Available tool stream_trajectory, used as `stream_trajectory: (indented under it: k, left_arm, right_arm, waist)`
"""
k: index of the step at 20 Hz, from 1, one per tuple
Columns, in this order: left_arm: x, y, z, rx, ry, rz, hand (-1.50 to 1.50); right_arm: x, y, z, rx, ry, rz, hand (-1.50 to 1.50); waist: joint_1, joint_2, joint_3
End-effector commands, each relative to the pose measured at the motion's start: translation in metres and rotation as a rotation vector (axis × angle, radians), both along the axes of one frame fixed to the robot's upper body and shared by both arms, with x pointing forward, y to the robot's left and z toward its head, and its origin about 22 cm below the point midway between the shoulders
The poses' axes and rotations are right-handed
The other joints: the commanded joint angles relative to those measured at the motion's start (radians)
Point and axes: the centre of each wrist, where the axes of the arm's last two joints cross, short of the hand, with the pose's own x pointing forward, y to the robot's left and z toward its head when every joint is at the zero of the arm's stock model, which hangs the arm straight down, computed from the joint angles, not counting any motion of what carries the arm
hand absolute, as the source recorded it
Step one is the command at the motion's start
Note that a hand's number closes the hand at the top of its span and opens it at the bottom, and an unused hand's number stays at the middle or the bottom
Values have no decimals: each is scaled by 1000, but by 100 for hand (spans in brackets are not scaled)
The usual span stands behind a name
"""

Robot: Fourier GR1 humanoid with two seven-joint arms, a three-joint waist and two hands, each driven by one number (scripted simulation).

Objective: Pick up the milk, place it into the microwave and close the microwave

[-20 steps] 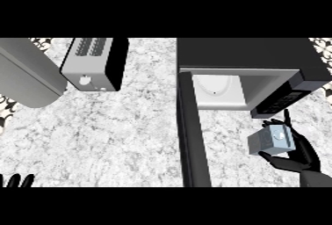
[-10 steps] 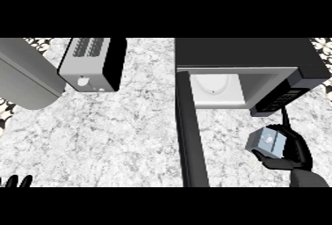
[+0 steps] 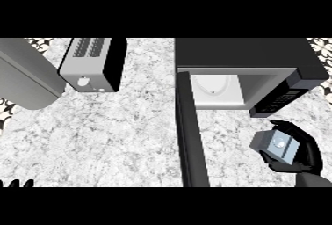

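The milk (image 3: 276,144) is gripped by the curled fingers of the right hand (image 3: 310,154), above the worktop (image 3: 117,132), before the open microwave (image 3: 246,55) and right of its door (image 3: 192,140). The left hand (image 3: 16,183) is seen bottom left, fingertips upright, holding nothing.

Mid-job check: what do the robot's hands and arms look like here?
The right hand is plain black, with slender fingers and a thumb; a dark stub of forearm shows behind it. Of the left hand only black fingertips show, at the lower left edge. No cables or markings visible.
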Motion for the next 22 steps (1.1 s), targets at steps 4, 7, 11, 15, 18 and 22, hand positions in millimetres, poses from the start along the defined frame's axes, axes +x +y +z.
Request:
stream_trajectory:
  k: [4, 7, 11, 15, 18, 22]
  left_arm:
    - [-6, 6, -3, -8, 5, 6, -150]
    - [7, -7, -3, -30, 1, 26, -150]
    - [-7, 4, 2, -23, -4, 2, -150]
    - [-1, 21, 2, -27, 1, 12, -150]
    - [1, 17, 5, -42, 10, 12, -150]
    - [-5, 34, -5, -30, -2, 22, -150]
  right_arm:
    - [-6, 12, 19, 88, -89, 125, 150]
    - [-12, 50, 29, 63, -116, 135, 150]
    - [3, 46, 72, -13, -129, 86, 150]
    - [45, 93, 85, -115, -110, 76, 150]
    - [63, 105, 99, -132, -88, 44, 150]
    - [98, 102, 103, -151, -53, 12, 150]
  waist:
    - [3, -4, -3]
    - [-6, -3, -3]
    - [2, -3, -3]
    - [13, 0, -3]
    - [11, 1, -3]
    - [23, 3, -3]
